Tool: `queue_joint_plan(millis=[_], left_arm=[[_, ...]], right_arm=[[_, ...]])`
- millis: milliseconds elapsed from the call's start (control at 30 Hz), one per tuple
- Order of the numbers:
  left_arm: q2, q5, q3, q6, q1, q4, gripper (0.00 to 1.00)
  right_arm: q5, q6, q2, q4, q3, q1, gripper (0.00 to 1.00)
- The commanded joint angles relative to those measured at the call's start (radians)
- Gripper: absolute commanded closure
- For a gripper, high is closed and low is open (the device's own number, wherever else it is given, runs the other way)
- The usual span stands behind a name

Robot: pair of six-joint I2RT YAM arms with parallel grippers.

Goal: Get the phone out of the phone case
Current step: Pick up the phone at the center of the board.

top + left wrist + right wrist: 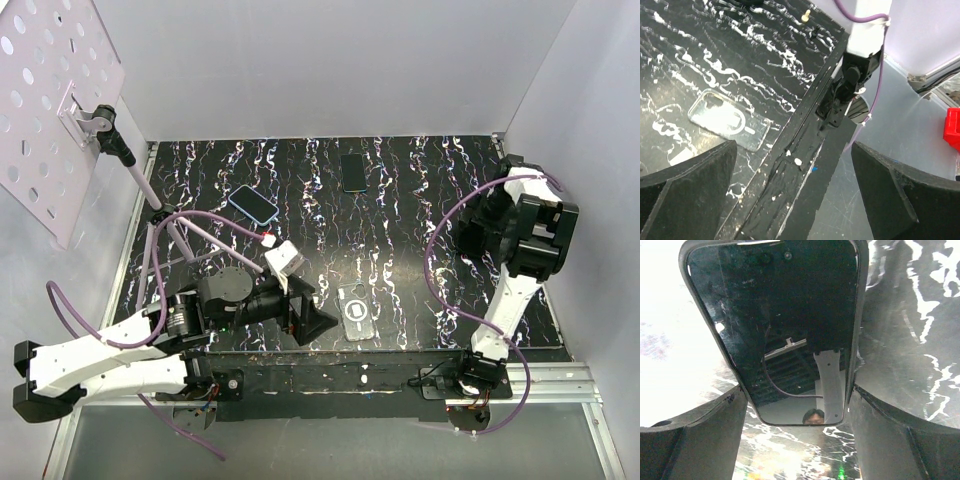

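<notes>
Low in the left wrist view, the left fingers (695,195) gape wide with nothing between them. Just beyond, at centre left, a clear phone case (729,120) lies flat and empty on the tabletop (765,55). In the right wrist view, a dark phone (780,315) fills the upper middle, its lower end between the right fingers (695,440). They grip it.

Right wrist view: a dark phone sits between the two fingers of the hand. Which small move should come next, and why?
Probably keep the right hand closed on the long edges of the phone and move it. The fingers flank its lower end and grip it. A thin rim, perhaps its case, frames it.
</notes>
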Motion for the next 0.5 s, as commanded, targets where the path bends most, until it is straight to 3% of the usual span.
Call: queue_joint_plan(millis=[0,67,100,267,467], left_arm=[[0.042,-0.079,0.079,-0.097,0.005,-0.134,0.02],[0.059,-0.099,0.108,-0.138,0.005,-0.187,0.02],[0.062,-0.102,0.112,-0.154,0.005,-0.199,0.02],[0.042,-0.167,0.092,-0.282,0.008,-0.195,0.02],[0.067,-0.188,0.073,-0.477,0.03,-0.152,0.02]], right_arm=[[-0.174,0.025,-0.093,0.093,-0.066,0.03,0.81],[-0.229,0.048,-0.138,0.148,-0.122,0.039,0.97],[-0.253,0.056,-0.158,0.171,-0.149,0.045,0.99],[-0.341,0.096,-0.294,0.326,-0.333,0.069,0.99],[-0.565,0.155,-0.475,0.556,-0.566,0.069,0.99]])
